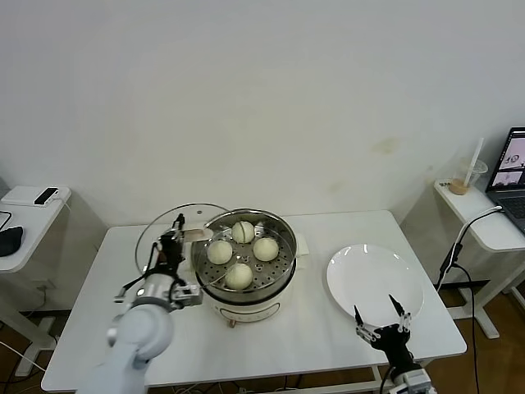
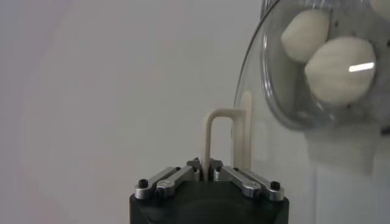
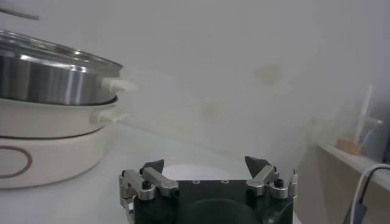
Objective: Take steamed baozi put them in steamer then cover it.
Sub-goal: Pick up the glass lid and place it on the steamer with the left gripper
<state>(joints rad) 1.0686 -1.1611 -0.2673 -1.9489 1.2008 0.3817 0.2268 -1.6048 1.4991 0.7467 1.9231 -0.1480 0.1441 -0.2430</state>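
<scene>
Left claw point(image 1: 175, 238) is clamped shut on the cream handle point(image 2: 226, 139) of the cover point(image 1: 184, 234), holding the glass lid tilted on edge at the left side of the steamer point(image 1: 246, 283), not seated on it. Four steamed baozi point(image 1: 239, 275) sit in the steel basket at mid surface point(image 1: 320, 328). Right claw point(image 1: 381, 320) hangs empty, jaws spread wide, over the near edge of the white plate point(image 1: 373, 275), touching nothing.
</scene>
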